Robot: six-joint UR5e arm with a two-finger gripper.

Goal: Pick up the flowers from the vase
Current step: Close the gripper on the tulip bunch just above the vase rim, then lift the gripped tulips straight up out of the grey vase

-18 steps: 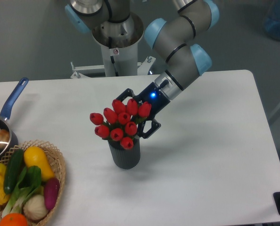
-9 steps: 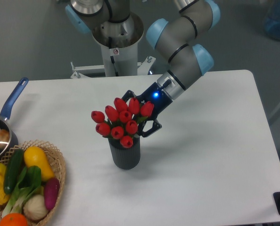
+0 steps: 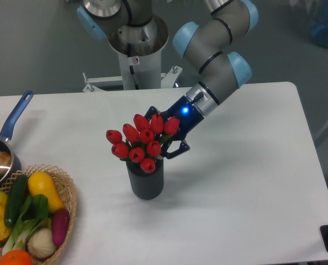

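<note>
**Camera view: reaching in behind the tulips**

Camera view, the only one I have: my fingers (image 3: 165, 135) sit at the far right side of the flowers (image 3: 143, 142), low among the buds and just above the mouth of the vase (image 3: 146, 179). One dark finger shows at the right of the bunch, another peeks out behind the top buds, so they seem to straddle the bouquet. The buds hide the gap between them, so I cannot tell how far apart they stand or whether they have closed on the stems.

The flowers are in the vase, near the middle of the white counter (image 3: 247, 182), buds leaning slightly left.

To do this step well, I judge I should grip the bound stems rather than the heads, then lift straight along the vase's axis so the vase neither tips nor rides up.

The buds are glossy red, smooth ovals, tightly packed. The vase is a short, dark grey, ribbed cylinder, matte. The counter is flat and plain white.
</note>
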